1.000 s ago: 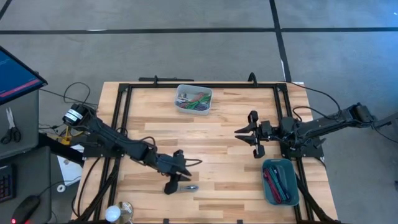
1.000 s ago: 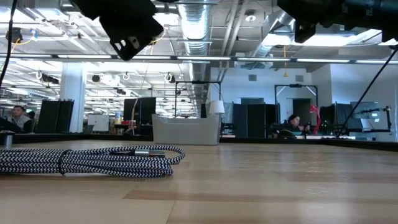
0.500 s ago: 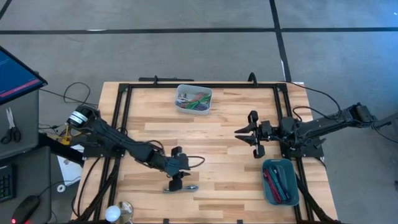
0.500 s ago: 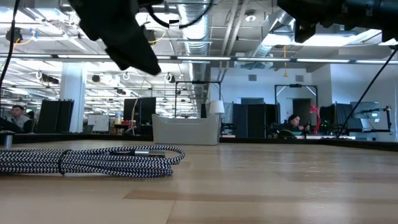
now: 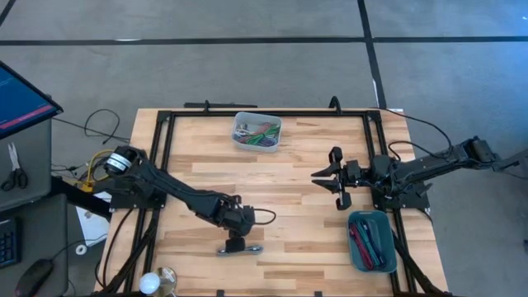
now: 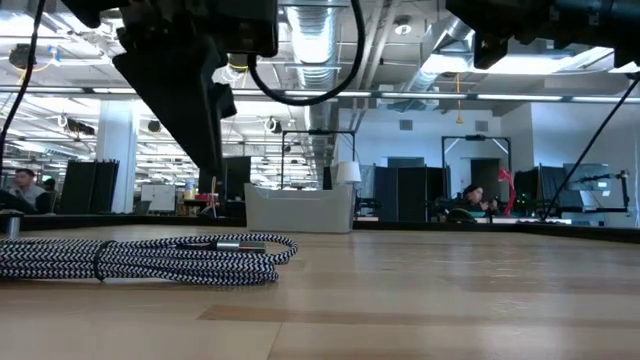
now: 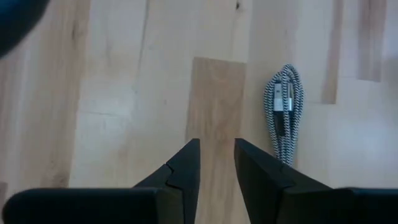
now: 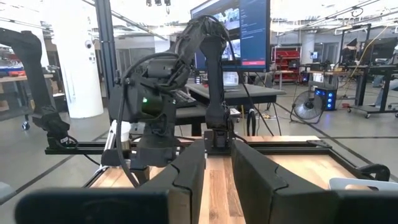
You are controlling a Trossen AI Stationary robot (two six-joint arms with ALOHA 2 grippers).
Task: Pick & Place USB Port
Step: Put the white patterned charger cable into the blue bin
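The USB cable (image 5: 251, 248) is a black-and-white braided coil with a silver plug, lying flat on the wood near the table's near edge. It also shows in the low view as cable (image 6: 150, 258) and in the left wrist view as cable (image 7: 283, 115). My left gripper (image 5: 235, 244) hangs above the table just left of the coil, pointing down; in the wrist view the left gripper (image 7: 216, 144) has its fingers close together and touches nothing. My right gripper (image 5: 318, 175) waits partly open at the table's right side, well above the wood.
A grey bin (image 5: 257, 132) with coloured cables stands near the far edge. A teal bin (image 5: 371, 241) with pens or cables sits at the near right corner. A black frame (image 5: 165, 165) runs round the tabletop. Bare wood lies between the two arms.
My left gripper has come down, turning and tipping until it points down beside the coil. In the low view it now shows lower and larger. The cable has stayed where it was.
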